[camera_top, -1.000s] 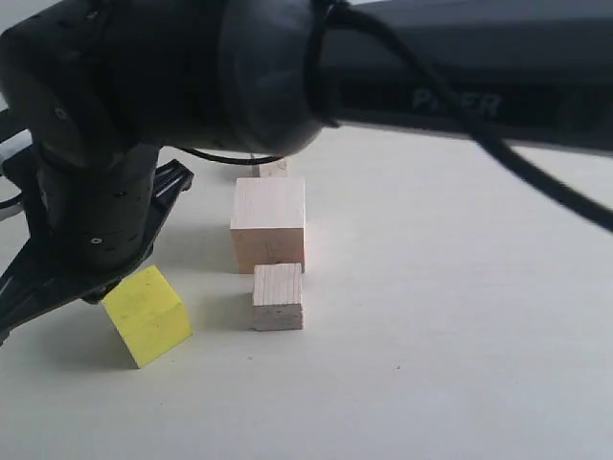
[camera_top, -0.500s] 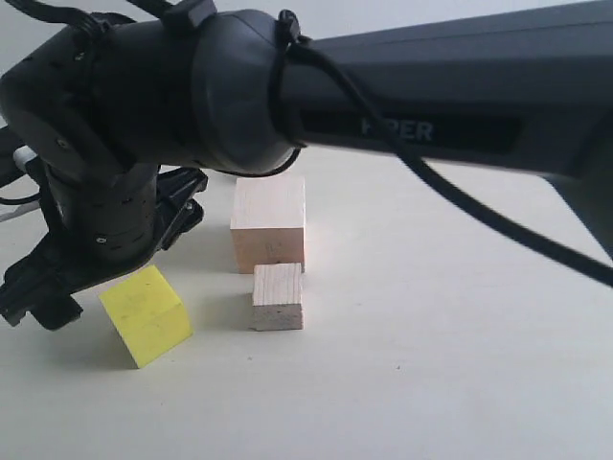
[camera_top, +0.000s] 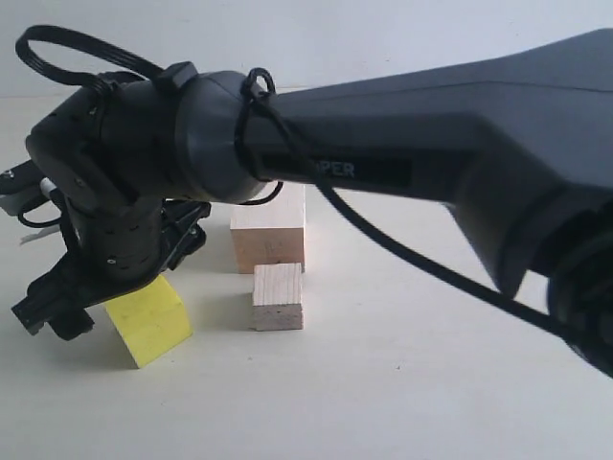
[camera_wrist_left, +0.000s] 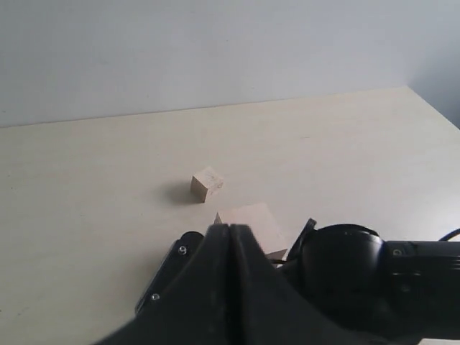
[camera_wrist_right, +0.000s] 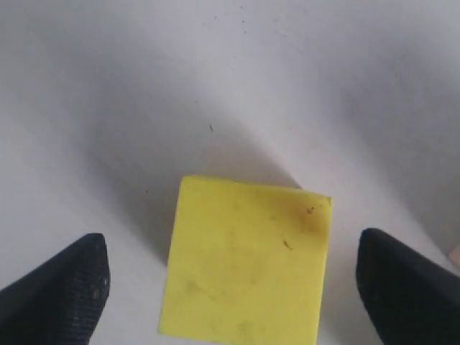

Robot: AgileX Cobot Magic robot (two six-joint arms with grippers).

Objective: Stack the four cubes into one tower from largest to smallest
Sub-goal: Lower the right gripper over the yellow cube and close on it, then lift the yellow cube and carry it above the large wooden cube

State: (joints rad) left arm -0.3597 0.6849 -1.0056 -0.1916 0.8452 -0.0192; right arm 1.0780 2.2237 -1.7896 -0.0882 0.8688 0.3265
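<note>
- Right gripper (camera_wrist_right: 233,284) is wide open, jaws either side of the yellow cube (camera_wrist_right: 248,262), not touching it.
- Yellow cube sits on the table (camera_top: 431,383), turned askew, left of the wood cubes in the exterior view.
- Smaller wood cube (camera_top: 278,297) is right in front of the big wood cube (camera_top: 268,230).
- Tiny wood cube (camera_wrist_left: 207,183) sits alone near the big one.
- Left gripper (camera_wrist_left: 230,230) has its fingers pressed together, empty.

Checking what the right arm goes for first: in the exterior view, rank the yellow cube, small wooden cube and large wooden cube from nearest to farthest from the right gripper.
From the right gripper:
1. Yellow cube: just below it, between the open jaws.
2. Small wooden cube: right of the yellow one.
3. Large wooden cube: behind the small one.
</note>
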